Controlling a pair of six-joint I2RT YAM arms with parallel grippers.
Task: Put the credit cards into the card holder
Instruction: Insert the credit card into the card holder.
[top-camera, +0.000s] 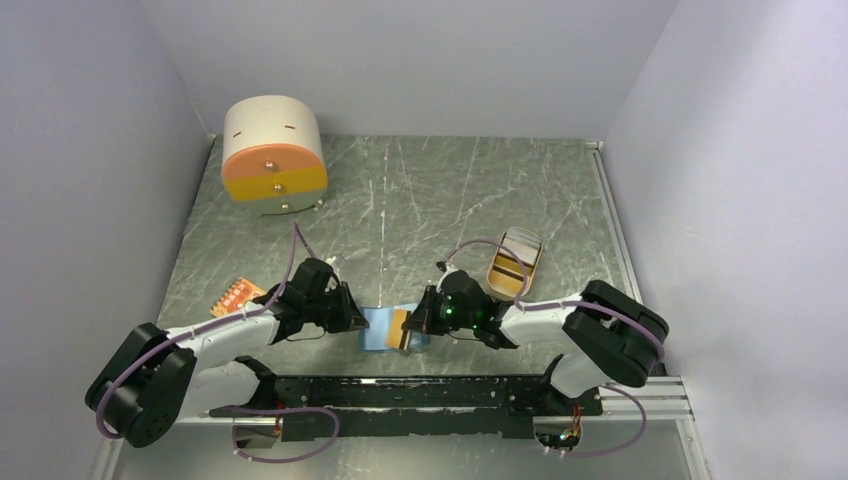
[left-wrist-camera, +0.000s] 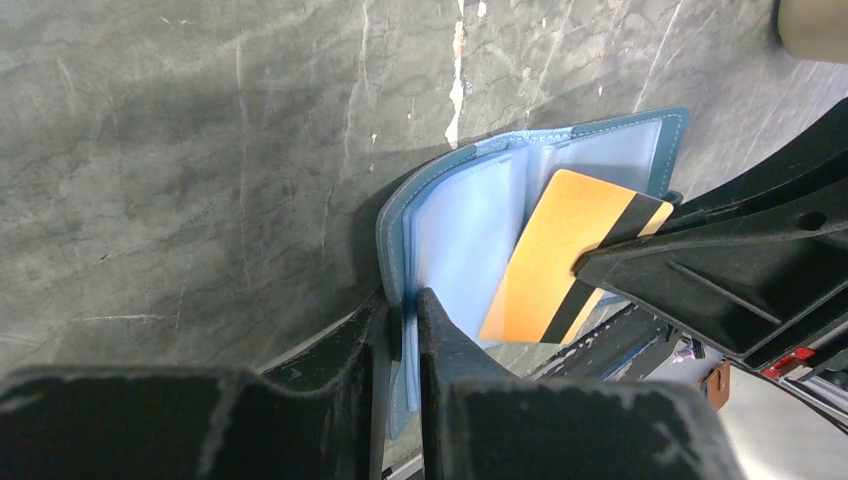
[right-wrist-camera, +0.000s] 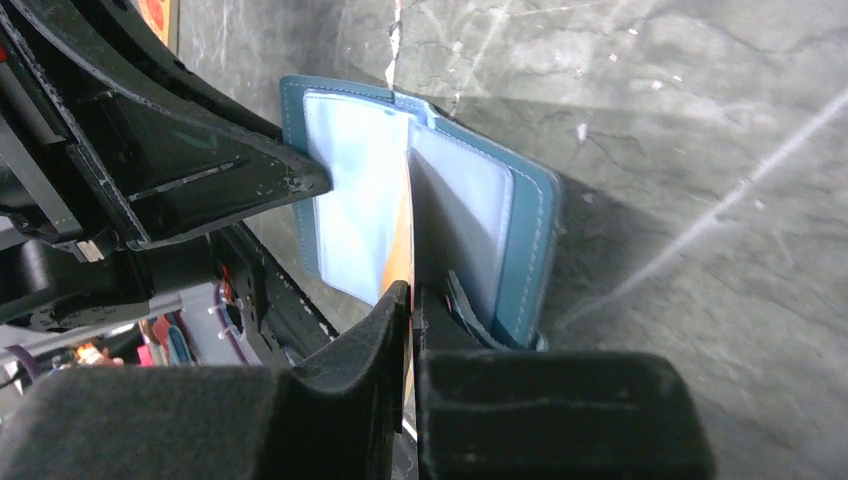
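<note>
Two sets of jaws meet at the near middle of the worktop (top-camera: 420, 200): our left jaws are pinched narrow on one leaf of the open card holder (left-wrist-camera: 460, 230), and our right jaws grip an orange credit card (left-wrist-camera: 555, 255) edge-on, over its light-blue inside.

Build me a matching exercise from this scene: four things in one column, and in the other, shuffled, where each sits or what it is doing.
Column 1
1. left hand
2. right hand
3. oval tray
4. round drawer box

Column 2
A. at the far left corner of the table
B. pinching an orange credit card
C. clamped on the edge of the blue card holder
D. on the right side, beyond the right arm

Pairs: 1-C, 2-B, 3-D, 4-A
</note>
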